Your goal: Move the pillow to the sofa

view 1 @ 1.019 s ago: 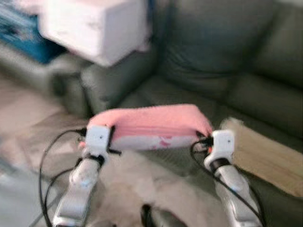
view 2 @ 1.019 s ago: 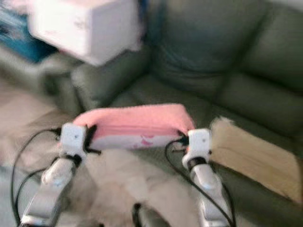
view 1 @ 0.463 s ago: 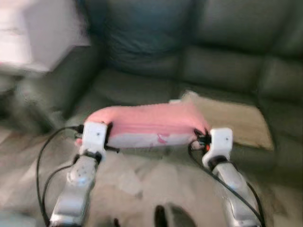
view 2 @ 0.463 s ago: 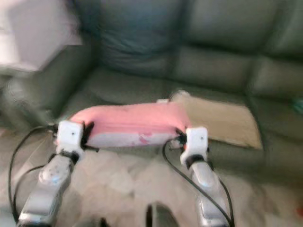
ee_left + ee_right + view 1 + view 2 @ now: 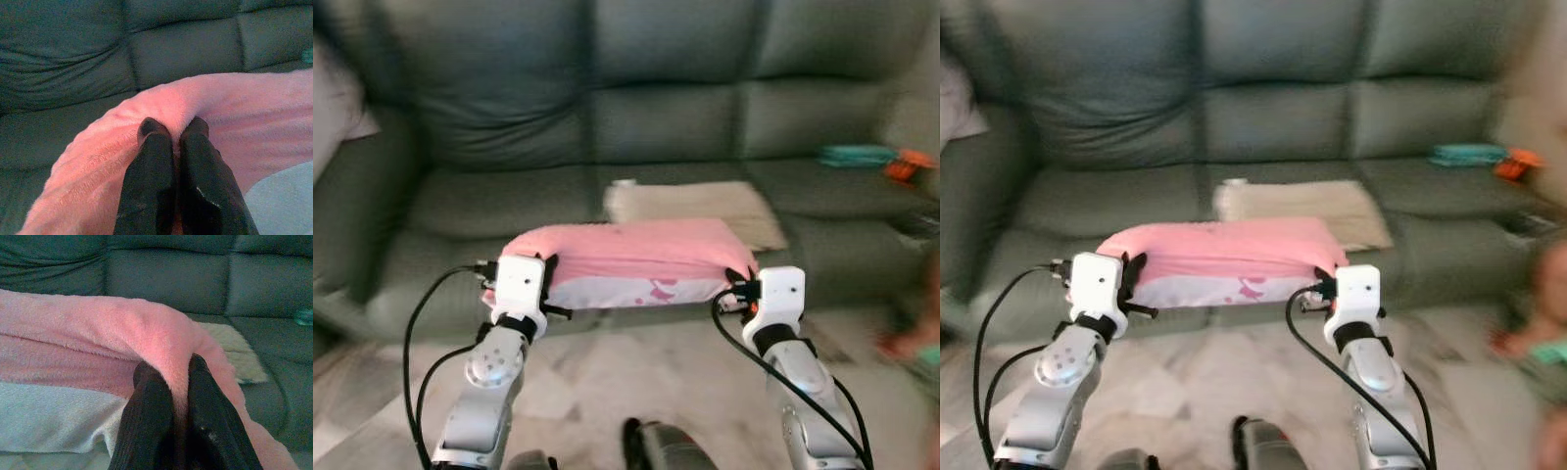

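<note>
While both tools pinch pillow (image 5: 631, 257) ends | sofa (image 5: 636, 117) ahead

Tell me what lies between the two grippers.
The pink pillow spans the gap, pinched at one end by the left gripper and at the other by the right gripper, in front of the sofa; the eye views show it.

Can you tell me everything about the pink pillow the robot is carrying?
The pink pillow is long and soft, with fuzzy pink fabric on top and a pale, whitish underside bearing small pink marks. It hangs in the air in front of the grey sofa, lying roughly level, above the floor. The left gripper pinches one end and the right gripper pinches the other, the fabric bunching between the black fingers. Behind it, a beige mat lies on the seat.
</note>
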You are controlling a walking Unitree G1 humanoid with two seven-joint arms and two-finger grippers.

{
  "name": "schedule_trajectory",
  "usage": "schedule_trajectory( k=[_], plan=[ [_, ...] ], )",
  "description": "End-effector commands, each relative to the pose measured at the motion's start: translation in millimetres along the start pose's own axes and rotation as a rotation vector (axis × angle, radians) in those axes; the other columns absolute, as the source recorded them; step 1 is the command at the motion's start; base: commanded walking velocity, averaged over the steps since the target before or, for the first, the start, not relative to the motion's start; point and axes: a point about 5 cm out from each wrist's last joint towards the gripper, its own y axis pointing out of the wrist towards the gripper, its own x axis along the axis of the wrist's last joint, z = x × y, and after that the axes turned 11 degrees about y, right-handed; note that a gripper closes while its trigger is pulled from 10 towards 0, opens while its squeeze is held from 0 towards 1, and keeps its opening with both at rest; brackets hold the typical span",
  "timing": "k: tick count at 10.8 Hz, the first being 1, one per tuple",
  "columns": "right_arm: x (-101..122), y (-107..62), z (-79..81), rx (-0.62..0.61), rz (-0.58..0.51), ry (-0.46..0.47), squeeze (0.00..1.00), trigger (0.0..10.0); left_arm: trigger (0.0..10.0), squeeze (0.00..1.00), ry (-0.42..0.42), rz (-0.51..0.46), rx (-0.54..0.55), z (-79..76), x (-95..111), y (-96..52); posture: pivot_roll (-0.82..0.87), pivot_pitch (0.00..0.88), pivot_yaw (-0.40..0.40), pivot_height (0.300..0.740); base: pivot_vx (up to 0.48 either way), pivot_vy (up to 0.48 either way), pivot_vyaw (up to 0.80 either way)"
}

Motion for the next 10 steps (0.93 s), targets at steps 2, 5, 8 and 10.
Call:
schedule_trajectory(
  k=[2,5,8,10],
  plan=[
    [5.2,-0.5,-10.1,-0.054,-0.027,-0.001,0.0,10.0,10.0,0.0,0.021,0.023,0.091,18.7,-6.7,-3.6,0.01,0.089,-0.053,0.74,0.0,0.0,0.0],
    [6.6,1.4,-11.3,-0.052,-0.031,-0.005,0.0,10.0,10.0,0.0,0.01,0.008,0.066,14.9,-3.9,-3.0,0.01,0.091,-0.054,0.74,0.0,0.467,0.0],
    [5.2,0.8,-8.8,-0.05,-0.031,0.0,0.0,10.0,10.0,0.0,0.019,0.001,0.059,13.8,-2.8,-2.9,0.01,0.097,-0.051,0.74,0.0,0.479,0.0],
    [5.2,0.8,-9.3,-0.051,-0.029,-0.002,0.0,10.0,10.0,0.0,0.023,0.007,0.053,12.0,-3.3,-3.7,0.01,0.1,-0.052,0.74,0.0,0.48,0.0]
  ],
)
